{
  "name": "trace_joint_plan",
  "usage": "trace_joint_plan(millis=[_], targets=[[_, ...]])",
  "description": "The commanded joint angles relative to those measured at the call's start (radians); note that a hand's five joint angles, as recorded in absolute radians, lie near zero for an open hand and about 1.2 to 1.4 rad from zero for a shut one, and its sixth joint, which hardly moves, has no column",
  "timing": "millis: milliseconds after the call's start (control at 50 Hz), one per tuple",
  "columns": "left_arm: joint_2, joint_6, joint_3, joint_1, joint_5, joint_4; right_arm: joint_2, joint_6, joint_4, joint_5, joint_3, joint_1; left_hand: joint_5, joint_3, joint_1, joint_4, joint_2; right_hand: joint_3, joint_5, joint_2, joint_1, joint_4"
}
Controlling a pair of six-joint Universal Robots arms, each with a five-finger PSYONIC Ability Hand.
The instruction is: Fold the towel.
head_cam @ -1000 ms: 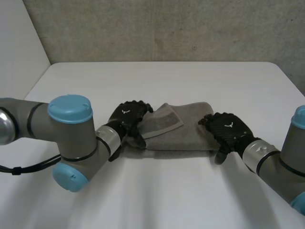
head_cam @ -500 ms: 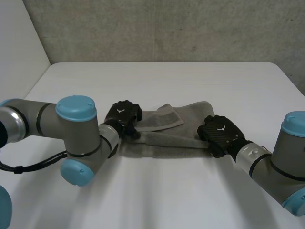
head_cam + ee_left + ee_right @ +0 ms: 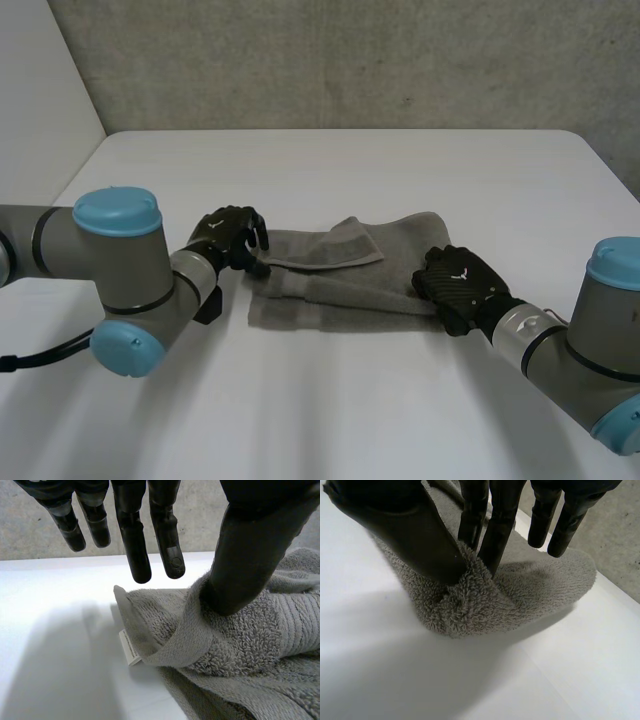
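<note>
The right end of the towel [image 3: 330,290] is hidden beneath the right hand [image 3: 455,283], centre right in the head view. The left arm [image 3: 100,265] is cut off at the left edge. Print on the label [image 3: 129,647] cannot be read.

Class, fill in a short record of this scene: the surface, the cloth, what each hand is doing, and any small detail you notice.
surface: white table
cloth: grey towel, partly folded, layers uneven
left hand: pushes its thumb into the towel's end on its own side, fingers still open, with that edge raised off the table
right hand: pinches the opposite end between thumb and fingers
detail: small white tag under the raised edge
fold: not yet neat
</note>
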Motion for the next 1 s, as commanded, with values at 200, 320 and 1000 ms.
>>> trace_joint_plan(millis=[200, 320, 1000], targets=[[0.009, -0.024, 0.004, 0.042, 0.028, -0.009, -0.002, -0.021, 0.006, 0.0, 0.003, 0.0, 0.011, -0.049, 0.005, -0.054, -0.006, -0.047, 0.043, 0.066, 0.082, -0.076], [0.025, -0.025, 0.001, 0.019, 0.039, -0.015, -0.005, -0.021, 0.007, 0.002, 0.003, 0.0, -0.041, -0.049, -0.048, -0.054, -0.059, -0.047, 0.031, 0.054, 0.07, -0.076], [-0.15, 0.254, 0.218, -0.158, 0.04, -0.001, -0.009, -0.021, 0.009, 0.003, 0.005, 0.0, -0.373, -0.049, -0.38, -0.054, -0.391, -0.047, 0.022, 0.046, 0.061, -0.076]])
